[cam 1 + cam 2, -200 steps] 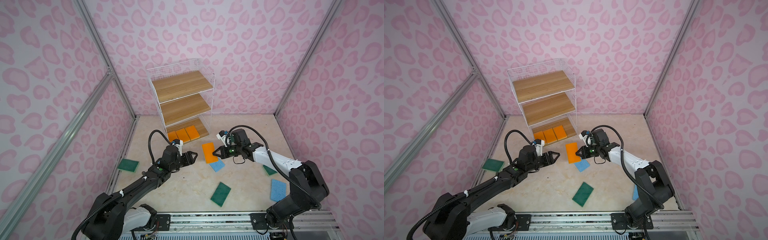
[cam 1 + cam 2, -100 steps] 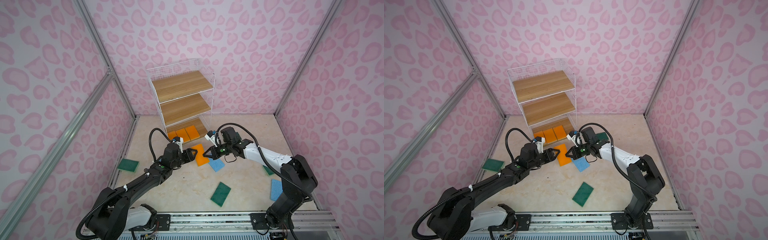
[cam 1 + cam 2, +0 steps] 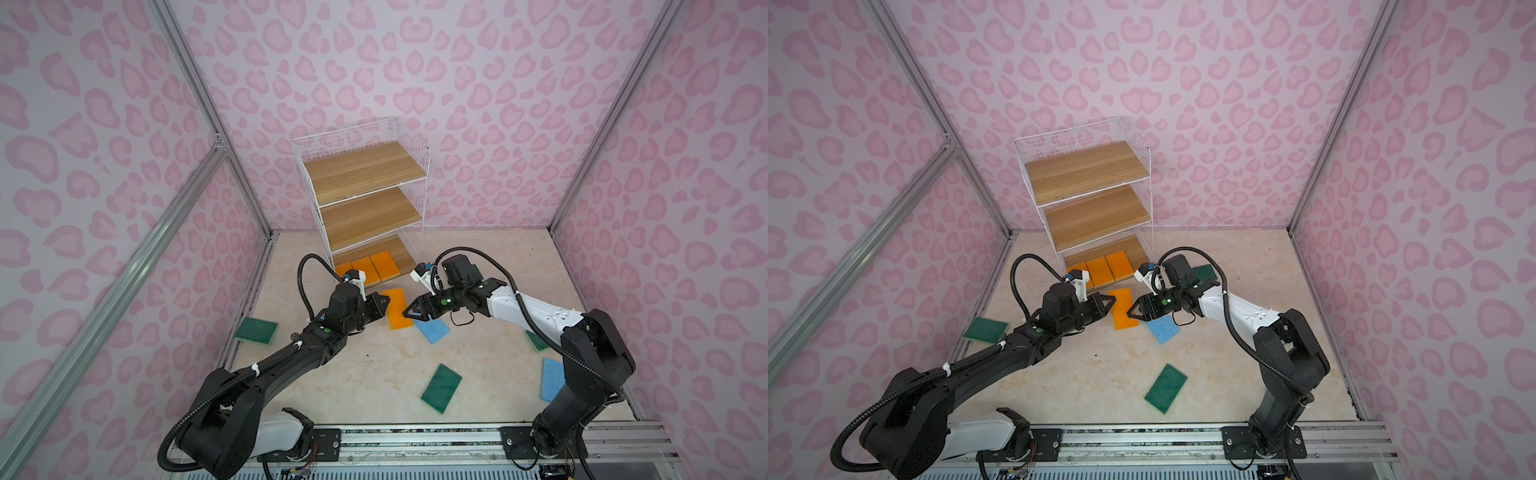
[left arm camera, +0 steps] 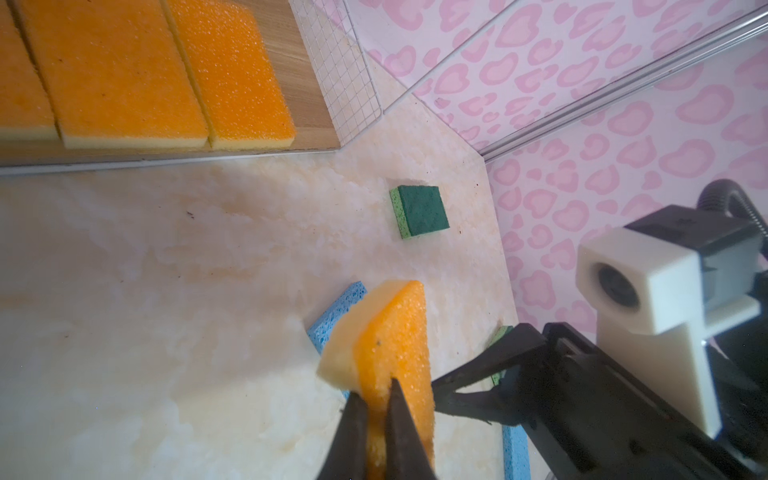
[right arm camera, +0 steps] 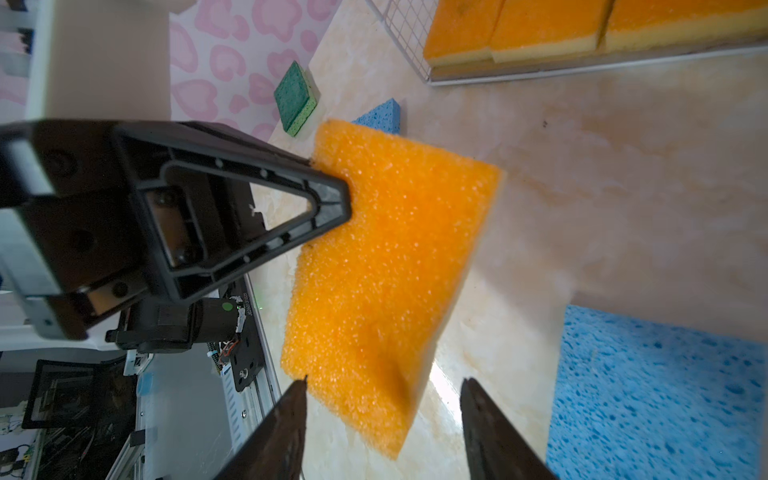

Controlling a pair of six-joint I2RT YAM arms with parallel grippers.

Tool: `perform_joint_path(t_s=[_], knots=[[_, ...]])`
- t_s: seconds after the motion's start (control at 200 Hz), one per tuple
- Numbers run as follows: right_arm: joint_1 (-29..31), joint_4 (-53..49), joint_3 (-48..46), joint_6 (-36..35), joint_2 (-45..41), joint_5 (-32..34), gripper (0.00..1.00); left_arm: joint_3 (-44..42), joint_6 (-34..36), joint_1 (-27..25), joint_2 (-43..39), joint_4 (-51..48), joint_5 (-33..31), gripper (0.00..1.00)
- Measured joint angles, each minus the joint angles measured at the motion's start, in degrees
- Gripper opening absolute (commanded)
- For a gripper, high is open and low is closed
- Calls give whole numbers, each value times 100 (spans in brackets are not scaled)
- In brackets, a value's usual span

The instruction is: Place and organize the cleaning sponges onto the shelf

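Observation:
An orange sponge (image 3: 397,309) hangs just above the floor in front of the shelf (image 3: 365,174), seen in both top views. My left gripper (image 3: 384,305) is shut on one end of it; in the left wrist view its fingertips (image 4: 361,409) pinch the orange sponge (image 4: 395,332). My right gripper (image 3: 409,311) stands open at the sponge's other end. In the right wrist view the orange sponge (image 5: 390,257) lies between that gripper's (image 5: 382,380) spread fingers without being pinched. Three orange sponges (image 3: 368,266) lie side by side on the bottom board.
A light blue sponge (image 3: 432,330) lies on the floor under the right gripper. Dark green sponges lie at the front middle (image 3: 441,387), far left (image 3: 255,330), and right (image 3: 536,340). Another blue sponge (image 3: 550,378) lies beside the right arm's base. The upper shelf boards are bare.
The right gripper carried the orange sponge leftward to the left gripper. The left gripper closed on it and the right gripper opened.

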Motion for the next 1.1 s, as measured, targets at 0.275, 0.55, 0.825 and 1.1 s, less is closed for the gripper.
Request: perform_joint_path(t_s=[0.275,0.55,0.825,1.1], knots=[[-52,2000,-1499,1956,-826,507,74,-63,-669,-116,-9,66,-673,4],[302,4533,-3136,4452,-1191,1692,67,76,-1314,-595,-98,142,-1884,4],[732,6492,-3576,5842,-1010,2516,62,107,-1985,-741,186,391,-2483,4],[1012,7997,-3488,6822,-37,2806,53,55,-2262,-772,208,951,-2592,4]])
